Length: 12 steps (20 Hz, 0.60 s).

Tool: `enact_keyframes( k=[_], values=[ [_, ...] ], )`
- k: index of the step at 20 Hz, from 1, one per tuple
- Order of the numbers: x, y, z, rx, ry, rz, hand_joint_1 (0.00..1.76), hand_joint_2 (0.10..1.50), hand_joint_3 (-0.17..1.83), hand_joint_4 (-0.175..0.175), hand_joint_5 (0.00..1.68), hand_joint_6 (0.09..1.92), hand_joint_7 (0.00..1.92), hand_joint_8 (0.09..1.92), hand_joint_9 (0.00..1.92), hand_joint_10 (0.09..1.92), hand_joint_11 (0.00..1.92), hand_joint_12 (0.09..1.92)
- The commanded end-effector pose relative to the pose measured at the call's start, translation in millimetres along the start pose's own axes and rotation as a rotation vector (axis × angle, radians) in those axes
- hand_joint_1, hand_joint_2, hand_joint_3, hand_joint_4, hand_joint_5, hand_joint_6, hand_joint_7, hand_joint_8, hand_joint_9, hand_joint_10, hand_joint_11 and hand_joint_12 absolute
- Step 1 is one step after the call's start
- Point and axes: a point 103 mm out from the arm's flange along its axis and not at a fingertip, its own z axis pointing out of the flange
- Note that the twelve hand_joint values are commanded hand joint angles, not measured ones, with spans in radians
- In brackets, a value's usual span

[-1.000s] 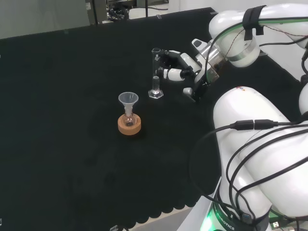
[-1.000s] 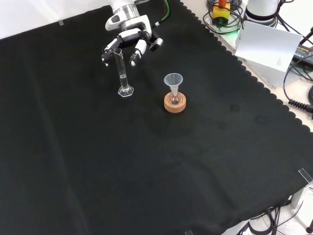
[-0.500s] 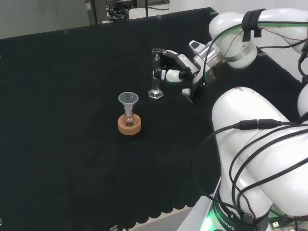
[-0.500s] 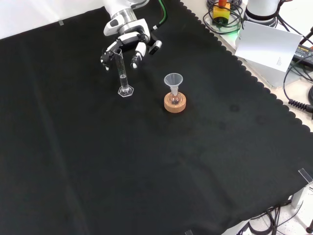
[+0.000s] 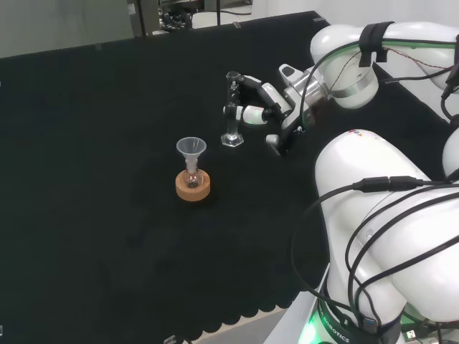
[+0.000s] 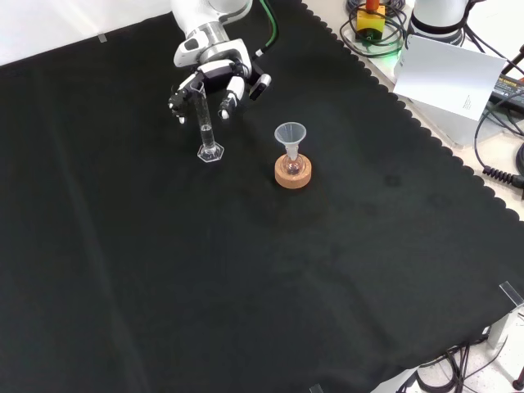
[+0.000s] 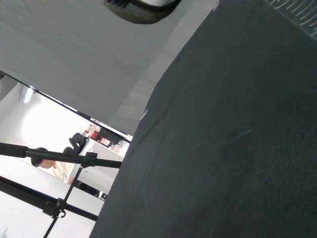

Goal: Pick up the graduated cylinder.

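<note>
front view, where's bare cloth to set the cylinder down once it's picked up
Almost everywhere: the cloth below the funnel flask on its cork ring is bare, as are the left side and the right toward the scalloped edge. The one crowded spot is top centre, where the hand meets the cylinder beside the flask.

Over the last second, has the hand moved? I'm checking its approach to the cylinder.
Yes. In the head view the hand has moved left, closing on the upright graduated cylinder, which stands where it did beside the cork stand.
</note>
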Motion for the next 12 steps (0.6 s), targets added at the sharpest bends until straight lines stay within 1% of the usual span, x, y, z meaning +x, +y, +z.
enact_keyframes(
  k=[1,7,12],
  values=[
    [-2.7,2.7,3.2,0.001,0.016,-0.002,1.05,0.96,-0.17,-0.029,0.43,0.09,0.40,0.64,0.58,0.59,0.29,1.32],
    [-4.0,3.1,4.5,0.001,0.039,0.001,1.06,0.98,-0.17,-0.028,0.44,0.09,0.42,0.64,0.60,0.59,0.30,1.31],
    [-6.1,5.5,7.1,-0.005,0.053,-0.003,1.08,0.99,-0.17,-0.026,0.46,0.09,0.44,0.63,0.65,0.57,0.35,1.30]
  ],
)
